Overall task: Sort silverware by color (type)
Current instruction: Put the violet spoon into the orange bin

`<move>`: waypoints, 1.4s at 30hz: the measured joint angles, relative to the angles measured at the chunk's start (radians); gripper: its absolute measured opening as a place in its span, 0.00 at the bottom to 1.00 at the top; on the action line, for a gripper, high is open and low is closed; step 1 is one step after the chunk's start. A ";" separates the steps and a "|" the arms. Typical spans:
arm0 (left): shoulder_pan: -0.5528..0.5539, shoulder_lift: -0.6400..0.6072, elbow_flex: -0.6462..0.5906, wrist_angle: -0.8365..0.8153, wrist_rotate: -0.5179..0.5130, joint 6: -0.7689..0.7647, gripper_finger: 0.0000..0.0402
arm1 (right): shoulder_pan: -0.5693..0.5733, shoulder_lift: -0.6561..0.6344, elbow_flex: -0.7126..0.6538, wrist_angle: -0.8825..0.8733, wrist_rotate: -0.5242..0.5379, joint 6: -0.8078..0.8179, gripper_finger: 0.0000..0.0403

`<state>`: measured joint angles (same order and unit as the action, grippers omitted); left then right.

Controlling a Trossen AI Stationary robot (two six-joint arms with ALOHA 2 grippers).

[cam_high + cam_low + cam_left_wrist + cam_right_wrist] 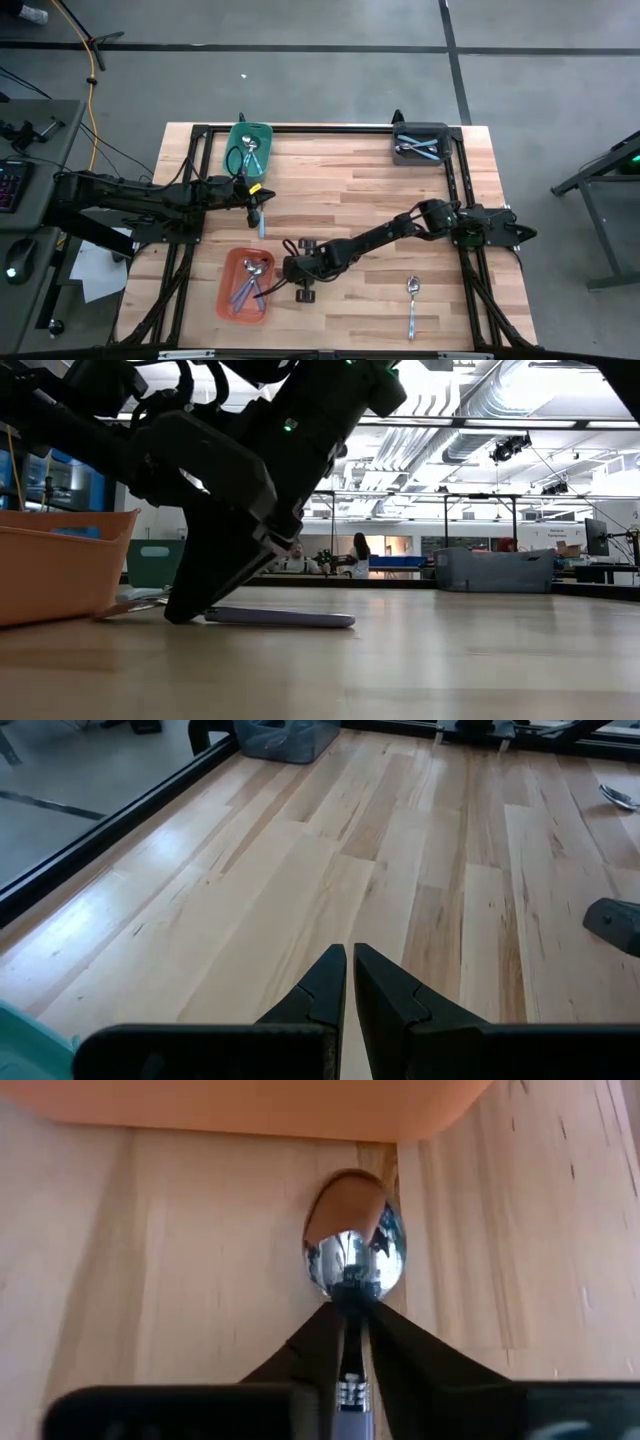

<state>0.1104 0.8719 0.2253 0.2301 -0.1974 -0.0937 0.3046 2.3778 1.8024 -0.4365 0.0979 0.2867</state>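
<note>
While three plastic bins are sitting on the wooden slatted table (350, 190), the spoons are lying spread among them and on the bare boards; the orange rectangular bin (232, 302) is holding what looks like three purple-handled spoons (247, 283), though they overlap and the count is unsure; the teal bin (238, 133) is holding two spoons (251, 152) that can be made out; the grey bin (408, 129) is holding two or so light-blue-handled spoons (420, 149); one pale-handled spoon (412, 303) is lying alone on the boards, well apart from both grippers; one light blue spoon (261, 217) is lying just beside the left gripper (254, 197).

The right gripper (352, 1330) is reaching down beside the orange bin; its two dark fingers (400, 1350) are pinching in on the neck of a shiny metal-bowled spoon (355, 1260), which is sticking out straight ahead of the fingertips with its bowl close to the bin's wall (250, 1105); in the low view its purple handle (280, 617) is lying flat on the table under the gripper, trailing away from the bin.

The left gripper is waiting near the teal bin with its fingers (320, 990) pressed nearly together, gripping nothing.
</note>
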 joint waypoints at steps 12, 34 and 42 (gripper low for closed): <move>0.000 0.000 0.000 -0.001 0.000 -0.001 0.04 | -0.003 -0.021 -0.005 -0.014 -0.006 -0.064 0.01; -0.001 -0.070 0.000 -0.009 0.000 0.013 0.04 | 0.052 -0.114 0.012 0.175 0.015 -0.556 0.00; -0.001 -0.081 0.000 -0.022 0.000 0.012 0.04 | 0.030 -0.099 0.013 0.381 -0.145 -0.935 0.00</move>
<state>0.1093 0.7906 0.2249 0.2077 -0.1970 -0.0818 0.3350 2.2783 1.8149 -0.0555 -0.0471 -0.6487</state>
